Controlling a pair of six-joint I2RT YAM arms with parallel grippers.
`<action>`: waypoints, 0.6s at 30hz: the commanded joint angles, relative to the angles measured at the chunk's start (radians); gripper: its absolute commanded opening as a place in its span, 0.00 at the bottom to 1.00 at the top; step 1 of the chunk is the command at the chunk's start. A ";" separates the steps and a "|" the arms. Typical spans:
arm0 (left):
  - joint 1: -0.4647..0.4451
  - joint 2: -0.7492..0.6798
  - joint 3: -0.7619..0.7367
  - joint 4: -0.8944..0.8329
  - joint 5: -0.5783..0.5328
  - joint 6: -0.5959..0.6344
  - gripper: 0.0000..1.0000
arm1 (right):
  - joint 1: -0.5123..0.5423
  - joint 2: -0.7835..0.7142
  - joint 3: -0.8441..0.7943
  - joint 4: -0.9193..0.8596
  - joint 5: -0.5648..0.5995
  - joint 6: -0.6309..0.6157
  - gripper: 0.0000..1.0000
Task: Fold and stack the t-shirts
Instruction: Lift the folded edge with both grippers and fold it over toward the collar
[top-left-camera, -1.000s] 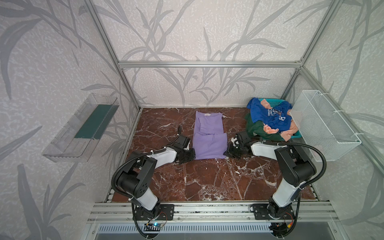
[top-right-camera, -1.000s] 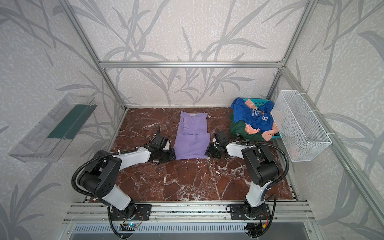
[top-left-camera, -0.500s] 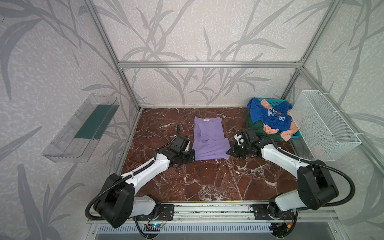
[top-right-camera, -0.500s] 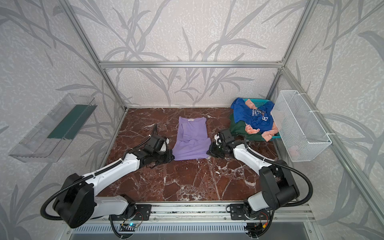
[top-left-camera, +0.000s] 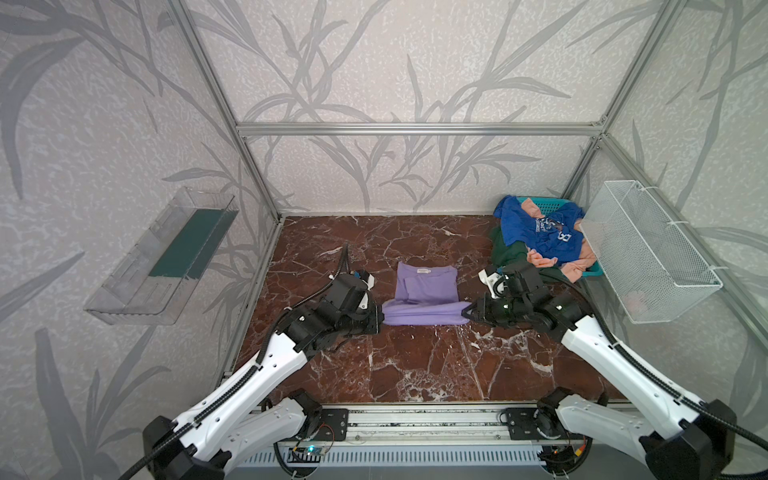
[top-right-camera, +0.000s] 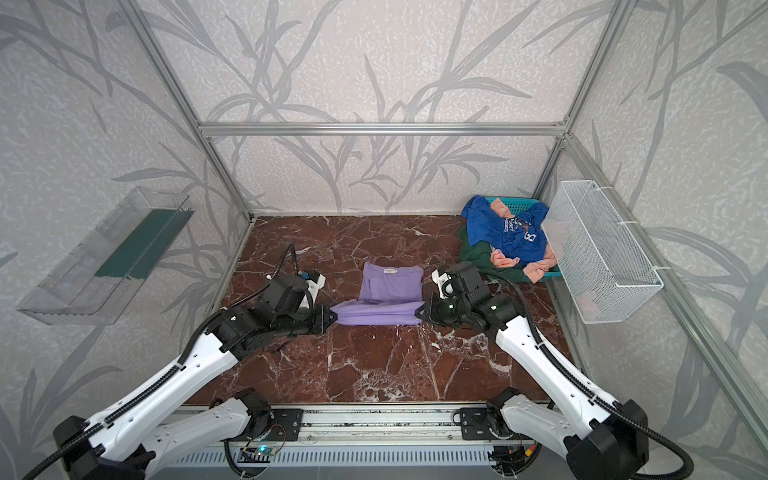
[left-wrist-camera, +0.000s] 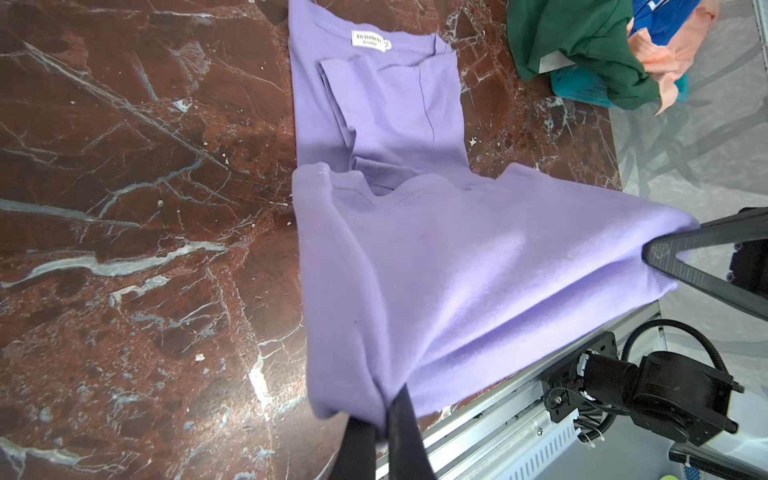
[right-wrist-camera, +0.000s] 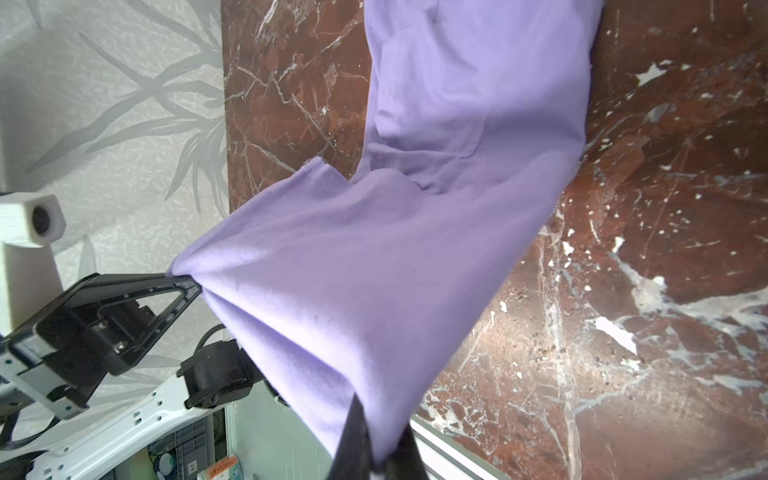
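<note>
table: your red marble table (top-left-camera: 415, 365) carries everything.
lavender shirt (top-left-camera: 424, 286): mid-table, collar end flat toward the back wall, near edge held off the table between your two hands.
pile: blue shirt (top-left-camera: 536, 232) over green shirt (top-left-camera: 511, 253) and peach shirt (top-left-camera: 577, 264), back right corner, on teal basket (top-left-camera: 536, 201).
left hand (top-left-camera: 380, 320): clamped on near-left corner.
right hand (top-left-camera: 468, 312): clamped on near-right corner.

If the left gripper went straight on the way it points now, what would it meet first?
The left gripper is shut on the lavender shirt. Past that cloth, what it would meet is unclear, as is its height alignment with the right gripper.
</note>
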 joint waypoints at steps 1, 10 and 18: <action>0.003 -0.023 0.021 -0.098 -0.064 0.021 0.00 | -0.003 -0.013 0.037 -0.092 0.039 0.005 0.00; 0.005 0.062 0.083 -0.070 -0.055 0.082 0.00 | -0.002 0.016 0.030 -0.076 0.022 0.014 0.00; 0.033 0.193 0.097 0.032 -0.059 0.128 0.00 | -0.036 0.077 -0.018 -0.006 0.071 -0.006 0.00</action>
